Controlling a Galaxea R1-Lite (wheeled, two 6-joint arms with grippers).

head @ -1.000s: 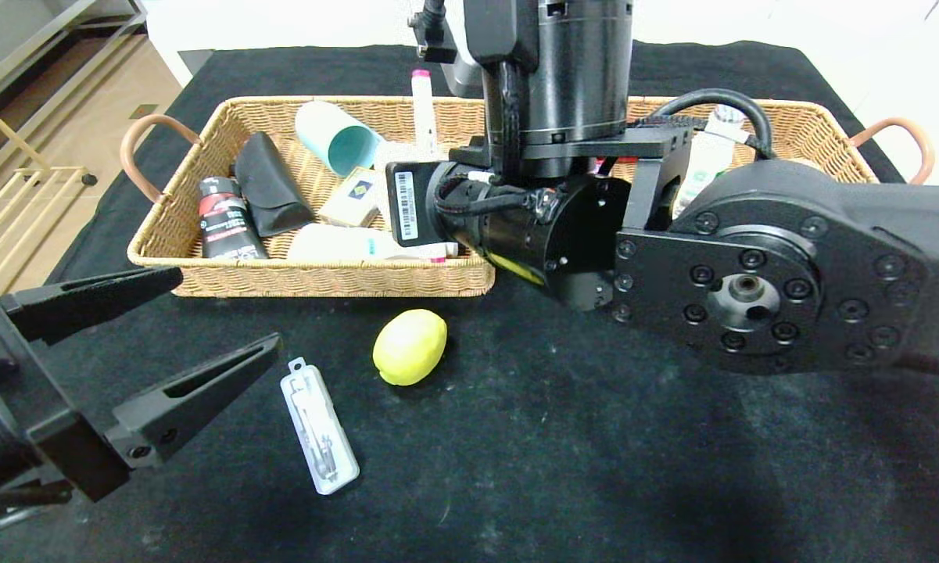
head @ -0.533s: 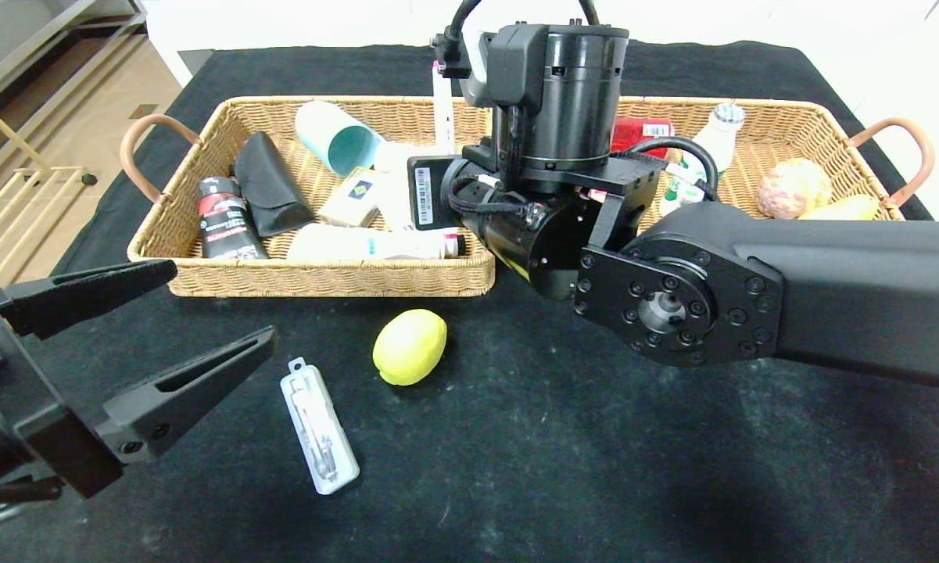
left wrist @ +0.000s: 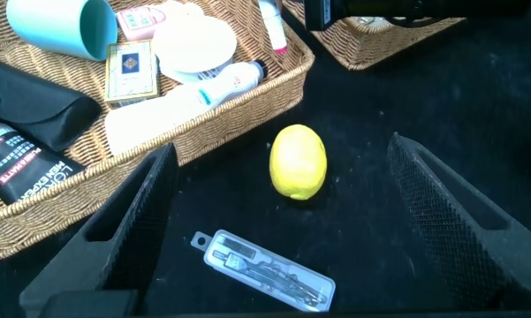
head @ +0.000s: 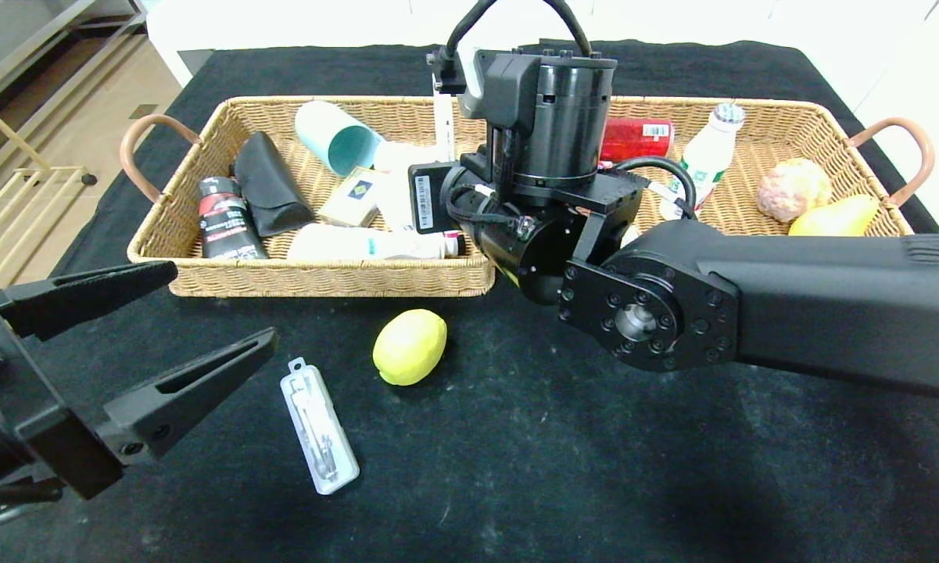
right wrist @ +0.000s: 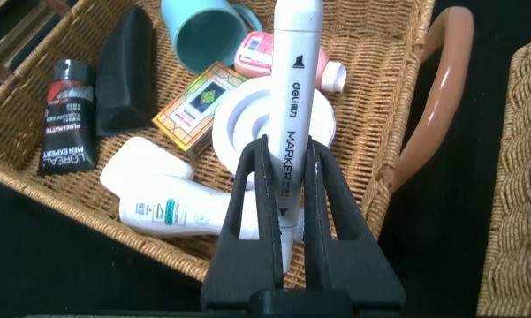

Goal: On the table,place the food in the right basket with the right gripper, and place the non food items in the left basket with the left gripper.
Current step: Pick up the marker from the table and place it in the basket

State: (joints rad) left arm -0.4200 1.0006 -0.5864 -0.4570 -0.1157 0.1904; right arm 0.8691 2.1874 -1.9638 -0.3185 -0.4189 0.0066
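My right gripper [right wrist: 286,150] is shut on a white marker [right wrist: 293,106] and holds it over the right end of the left basket [head: 320,281]. In the head view the marker [head: 441,117] stands up behind the right wrist [head: 547,156], which hides the jaws. A yellow lemon [head: 409,346] lies on the black table in front of the left basket. A clear compass case [head: 319,426] lies to its left. My left gripper [head: 223,305] is open and empty, high over the table just left of the case. In the left wrist view its fingers [left wrist: 424,203] flank the lemon [left wrist: 298,162] and case [left wrist: 265,272].
The left basket holds a teal cup [head: 336,145], a black case [head: 270,184], a black tube [head: 225,219], a white tube [head: 360,244] and a small box [head: 356,195]. The right basket [head: 829,117] holds a red can [head: 637,139], a white bottle [head: 704,160] and two fruits [head: 833,216].
My right arm has drawn back toward the right with the marker, uncovering the right basket's contents. My left gripper has barely moved.
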